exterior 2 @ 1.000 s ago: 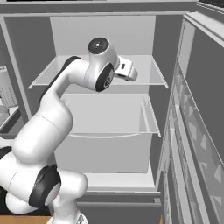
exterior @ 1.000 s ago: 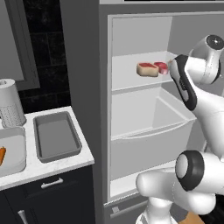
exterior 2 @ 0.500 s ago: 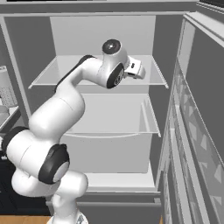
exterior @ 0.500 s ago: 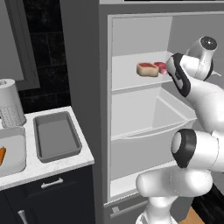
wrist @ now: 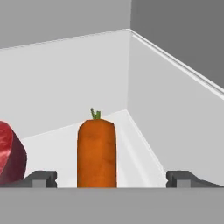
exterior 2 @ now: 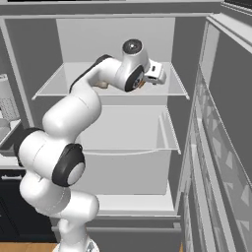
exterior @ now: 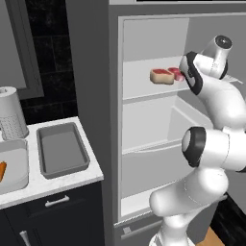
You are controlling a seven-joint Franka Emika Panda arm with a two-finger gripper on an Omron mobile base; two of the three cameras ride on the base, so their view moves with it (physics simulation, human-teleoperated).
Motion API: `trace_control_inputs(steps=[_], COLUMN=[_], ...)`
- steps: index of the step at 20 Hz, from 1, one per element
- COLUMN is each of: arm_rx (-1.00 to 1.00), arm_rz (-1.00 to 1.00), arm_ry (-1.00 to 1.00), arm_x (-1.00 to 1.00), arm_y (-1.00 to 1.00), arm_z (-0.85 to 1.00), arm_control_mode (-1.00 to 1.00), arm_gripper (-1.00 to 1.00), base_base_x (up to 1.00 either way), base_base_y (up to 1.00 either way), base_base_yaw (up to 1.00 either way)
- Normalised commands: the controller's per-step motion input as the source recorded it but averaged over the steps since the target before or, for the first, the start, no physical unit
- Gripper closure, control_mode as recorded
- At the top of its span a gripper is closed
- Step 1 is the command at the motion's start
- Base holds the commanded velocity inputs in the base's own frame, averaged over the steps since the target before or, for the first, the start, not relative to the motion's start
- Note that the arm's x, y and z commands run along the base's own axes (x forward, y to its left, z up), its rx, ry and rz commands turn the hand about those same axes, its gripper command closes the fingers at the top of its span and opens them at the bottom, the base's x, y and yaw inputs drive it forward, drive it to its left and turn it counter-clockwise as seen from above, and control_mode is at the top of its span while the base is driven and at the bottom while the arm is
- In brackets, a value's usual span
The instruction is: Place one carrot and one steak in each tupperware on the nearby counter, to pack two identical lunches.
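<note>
The arm reached into the open fridge (exterior: 144, 38), its gripper (wrist: 111, 178) spread wide over the upper shelf (exterior 2: 54, 86), holding nothing. In the hand view a carrot (wrist: 96, 151) stood between the two fingertips (wrist: 41, 178), touching neither, with bare shelf on its right up to the side wall and more bare shelf behind it to the back wall. A red steak (wrist: 11, 157) lay just beside the carrot on the left, cut off by the picture's edge.

From the left base view two steaks showed on that shelf: a tan-edged one (exterior: 162, 76) in full and a red one (exterior: 176, 73) partly hidden behind the arm's wrist. The lower shelves were bare.

On the counter (exterior: 62, 180) sat two tubs: the darker tub (exterior: 62, 150) held nothing, and the lighter tub (exterior: 14, 166) (cut off at the frame's left edge) held one carrot (exterior: 2, 170), only partly seen. A white canister (exterior: 10, 113) stood behind them.
</note>
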Motion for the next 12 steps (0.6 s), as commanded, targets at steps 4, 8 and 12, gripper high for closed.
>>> trace_control_inputs(steps=[4,8,12], arm_rx=[0.00,-0.04,0.00], arm_rz=[0.06,0.04,0.08], arm_ry=[0.00,0.01,0.00], arm_x=[0.00,0.00,0.00], arm_y=[0.05,0.23,0.35], arm_z=[-0.68,-0.86,-0.71], arm_control_mode=[-1.00,-1.00,-1.00], arm_gripper=[1.00,1.00,1.00], base_base_x=[0.00,0.00,0.00], base_base_y=[0.00,0.00,0.00], base_base_yaw=[0.00,0.00,0.00])
